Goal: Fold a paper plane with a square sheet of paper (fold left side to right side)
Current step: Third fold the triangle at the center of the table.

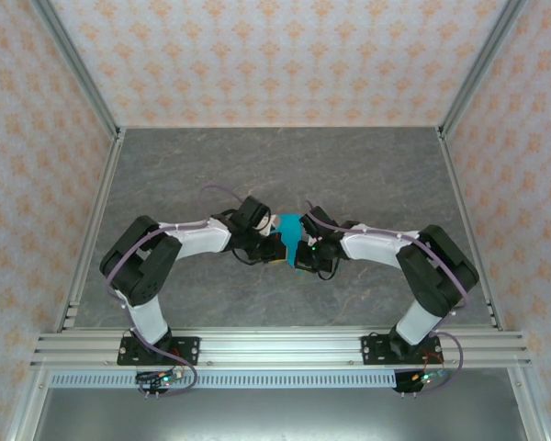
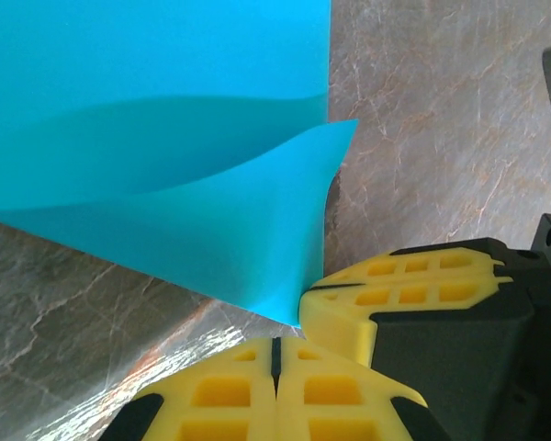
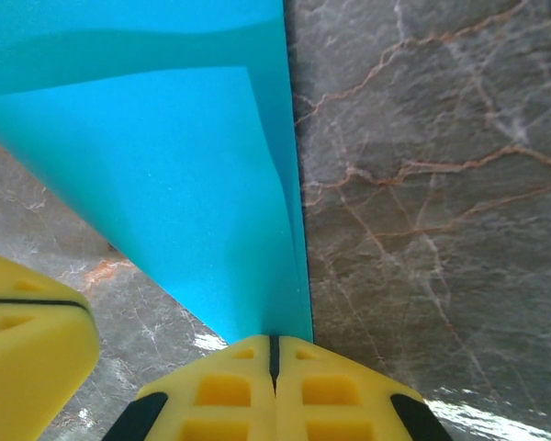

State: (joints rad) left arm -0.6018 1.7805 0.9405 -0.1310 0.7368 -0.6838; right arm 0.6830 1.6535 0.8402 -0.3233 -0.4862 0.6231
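Square sheet of paper (image 1: 287, 223) is resting mid-frame on the surface (image 1: 367, 165). Right claw (image 3: 271, 342) is pinching its corner, apparently to carry the fold. Left claw (image 2: 275, 344), pressed together, is moving alongside.

Grey marbled table (image 1: 257, 156) enclosed by pale floral-patterned walls (image 1: 275, 55)

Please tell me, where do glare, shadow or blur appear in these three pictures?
Top external: soft even light, no glare, sheet of paper small. Left wrist: white glare on the table beside the left tool; shadow inside the paper's curl. Right wrist: glare streak on the table at bottom right, veins sharp.
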